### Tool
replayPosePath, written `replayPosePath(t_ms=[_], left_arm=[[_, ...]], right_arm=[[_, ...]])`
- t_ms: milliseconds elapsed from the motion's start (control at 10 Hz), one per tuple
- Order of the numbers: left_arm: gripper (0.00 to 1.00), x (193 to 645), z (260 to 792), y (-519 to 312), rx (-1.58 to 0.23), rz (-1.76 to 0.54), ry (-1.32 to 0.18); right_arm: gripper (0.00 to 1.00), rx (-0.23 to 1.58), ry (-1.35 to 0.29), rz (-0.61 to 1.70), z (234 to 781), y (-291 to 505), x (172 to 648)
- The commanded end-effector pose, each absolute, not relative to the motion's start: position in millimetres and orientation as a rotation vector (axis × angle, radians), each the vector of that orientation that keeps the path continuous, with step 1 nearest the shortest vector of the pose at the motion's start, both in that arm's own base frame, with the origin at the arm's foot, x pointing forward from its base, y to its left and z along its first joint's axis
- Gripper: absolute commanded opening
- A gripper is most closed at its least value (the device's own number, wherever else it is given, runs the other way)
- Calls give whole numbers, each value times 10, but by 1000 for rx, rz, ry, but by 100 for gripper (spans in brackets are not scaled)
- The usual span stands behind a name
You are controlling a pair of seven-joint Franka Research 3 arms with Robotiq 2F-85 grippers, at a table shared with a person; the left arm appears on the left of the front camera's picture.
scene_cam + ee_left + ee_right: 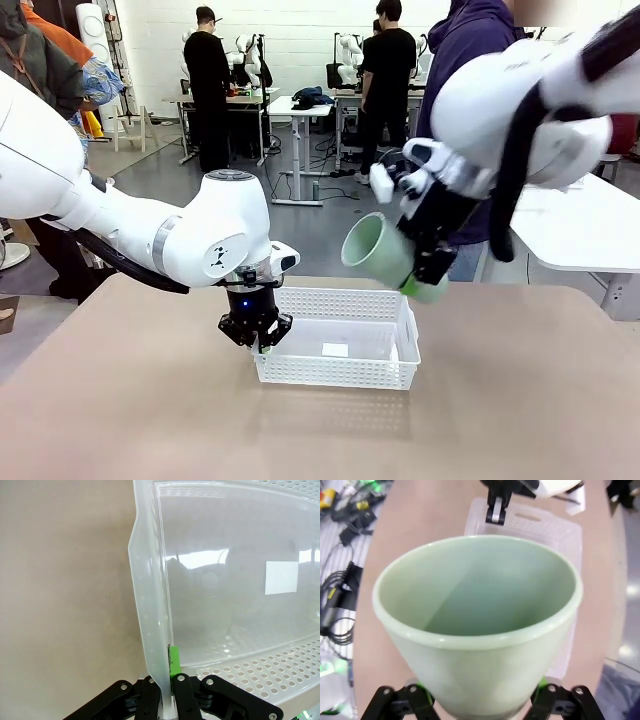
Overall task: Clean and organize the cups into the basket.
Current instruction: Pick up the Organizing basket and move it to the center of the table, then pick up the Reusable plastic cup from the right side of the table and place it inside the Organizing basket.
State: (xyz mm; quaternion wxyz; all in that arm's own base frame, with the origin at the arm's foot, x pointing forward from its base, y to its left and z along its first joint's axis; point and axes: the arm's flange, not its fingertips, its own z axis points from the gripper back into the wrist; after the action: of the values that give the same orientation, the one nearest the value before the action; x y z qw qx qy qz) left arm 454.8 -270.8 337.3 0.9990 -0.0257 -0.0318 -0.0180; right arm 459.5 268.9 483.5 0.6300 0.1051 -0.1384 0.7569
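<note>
A: Where's your left pincer [257,343]?
B: Clamped shut on the basket's [340,376] left wall. The basket sits on the tabletop [120,400].
A: And your right pincer [432,268]?
B: It grips the mint cup [374,250], tilted, in the air over the basket's far right edge. A person [470,60] stands behind.

Tan table [520,400], person in dark hoodie [465,60] behind, white desk [585,225] beside.

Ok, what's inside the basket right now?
No cups in the basket, just a white sticker on its floor. The left gripper, clamped on its wall, hides one corner.
</note>
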Motion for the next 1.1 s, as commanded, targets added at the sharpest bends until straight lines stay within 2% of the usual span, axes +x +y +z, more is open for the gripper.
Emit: replayPosePath(t_ms=[0, 400, 1000], left_arm=[[0, 4535, 3362, -2709, -52, -38, -68], [0, 4535, 3362, -2709, -52, -38, -68], [0, 4535, 3362, -2709, -52, -38, -68]], right_arm=[[82, 237, -257, 1717, 4746, 2900, 4833], [82, 258, -206, 1675, 4377, 3020, 4950], [82, 283, -216, 1708, 4345, 2978, 4892]])
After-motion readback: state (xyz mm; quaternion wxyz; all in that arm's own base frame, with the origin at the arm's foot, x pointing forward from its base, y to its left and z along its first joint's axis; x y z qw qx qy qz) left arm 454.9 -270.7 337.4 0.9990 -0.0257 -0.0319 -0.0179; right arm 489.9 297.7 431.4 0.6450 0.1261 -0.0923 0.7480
